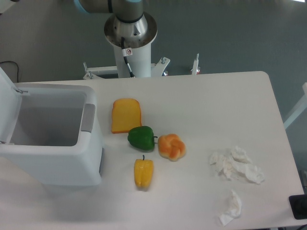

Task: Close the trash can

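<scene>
The trash can is a large white boxy bin at the left of the table. Its lid stands raised at the far left edge, leaving the empty inside exposed. A grey latch strip runs along the bin's right rim. Only the robot's base column and a bit of arm at the top edge show. The gripper is out of view.
Right of the bin lie an orange bread slice, a green pepper, a bun and a yellow pepper. Crumpled tissues and a smaller one sit at the right. A dark object is at the lower right edge.
</scene>
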### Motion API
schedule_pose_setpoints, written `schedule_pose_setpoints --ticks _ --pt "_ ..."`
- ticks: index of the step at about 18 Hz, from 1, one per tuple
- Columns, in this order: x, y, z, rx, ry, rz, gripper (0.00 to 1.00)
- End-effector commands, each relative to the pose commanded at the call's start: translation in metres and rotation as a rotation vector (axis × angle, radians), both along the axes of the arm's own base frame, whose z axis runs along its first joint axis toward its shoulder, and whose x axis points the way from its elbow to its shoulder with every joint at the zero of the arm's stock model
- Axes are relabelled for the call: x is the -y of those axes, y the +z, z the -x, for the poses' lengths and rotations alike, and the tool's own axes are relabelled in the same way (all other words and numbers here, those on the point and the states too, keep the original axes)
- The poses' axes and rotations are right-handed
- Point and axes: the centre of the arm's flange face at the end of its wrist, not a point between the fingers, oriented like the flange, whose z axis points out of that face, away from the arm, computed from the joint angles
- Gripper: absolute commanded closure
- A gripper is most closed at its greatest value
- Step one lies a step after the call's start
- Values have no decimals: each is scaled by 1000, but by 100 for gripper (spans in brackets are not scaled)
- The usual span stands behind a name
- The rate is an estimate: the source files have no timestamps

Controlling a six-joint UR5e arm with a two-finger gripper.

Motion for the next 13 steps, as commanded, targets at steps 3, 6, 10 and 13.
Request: schedule_pose_setpoints --ticks 3,6,10,13 --pt "4 3 12 -22 32 -1 0" --pt "10 8 33 -30 74 -9 0" --pt "16 8 46 -74 125 8 0" --pt "17 6 49 -104 148 25 0"
